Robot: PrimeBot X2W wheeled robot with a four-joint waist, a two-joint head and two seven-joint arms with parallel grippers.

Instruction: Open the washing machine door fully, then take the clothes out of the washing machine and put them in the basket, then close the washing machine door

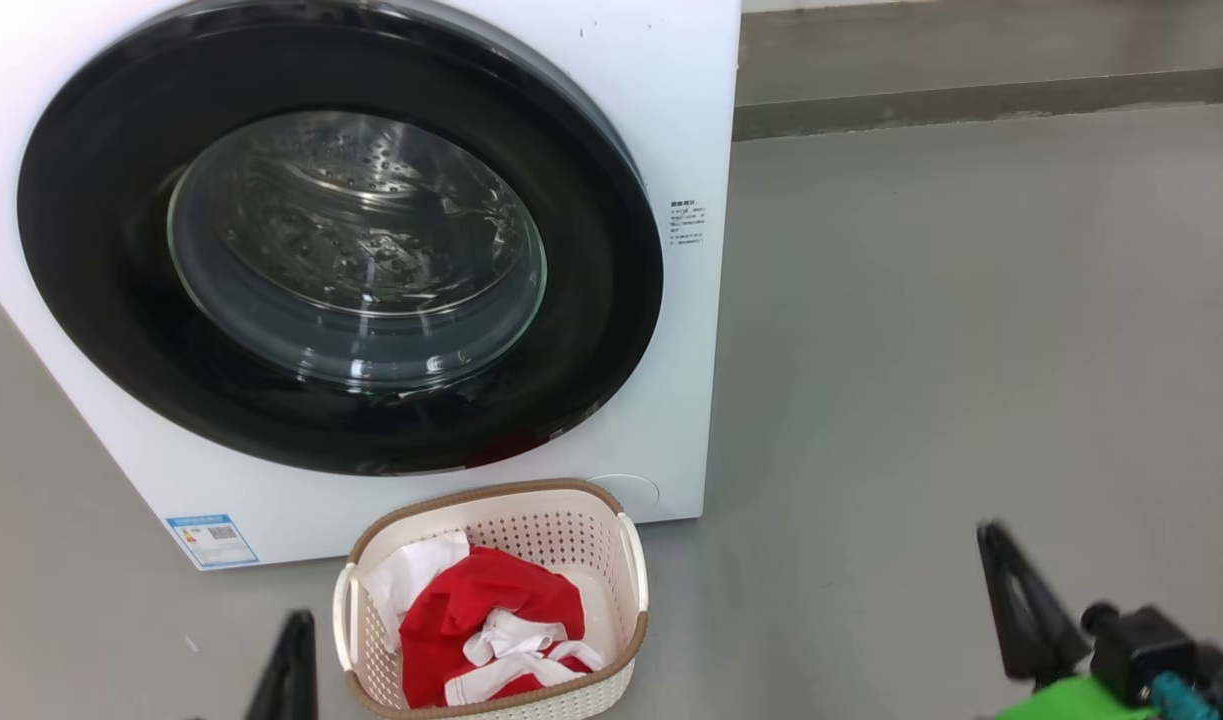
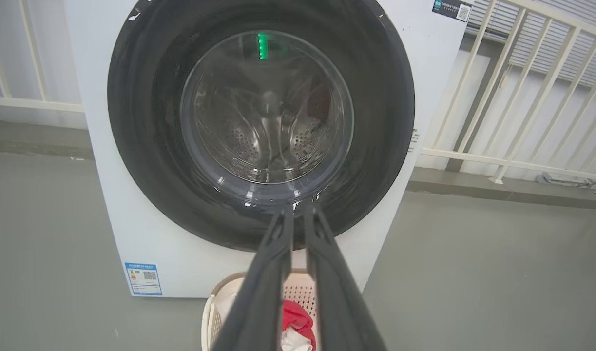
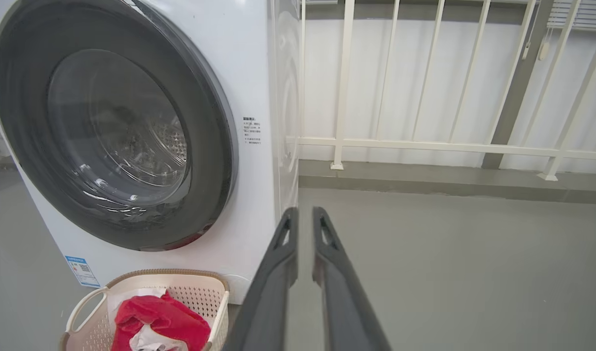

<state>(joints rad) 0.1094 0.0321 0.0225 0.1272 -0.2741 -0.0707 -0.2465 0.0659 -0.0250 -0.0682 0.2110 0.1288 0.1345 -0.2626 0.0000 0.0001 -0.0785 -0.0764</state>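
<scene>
The washing machine (image 1: 676,90) stands at the upper left of the head view, a white box. Its door (image 1: 91,260) lies shut against the front, and bare steel drum shows through the glass. The basket (image 1: 491,494) sits on the floor right before the machine and holds the clothes (image 1: 481,610), red fabric with white pieces. My left gripper (image 1: 293,640) hangs just left of the basket, its fingers shut on nothing (image 2: 298,213) and pointing at the door's lower rim. My right gripper (image 1: 993,540) hovers over bare floor to the right, fingers together and empty (image 3: 305,213).
Grey floor (image 1: 971,350) stretches to the right of the machine. A raised kerb (image 1: 971,100) runs along the back, with a white railing (image 3: 344,87) above it. A blue label (image 1: 211,540) is stuck on the machine's lower left corner.
</scene>
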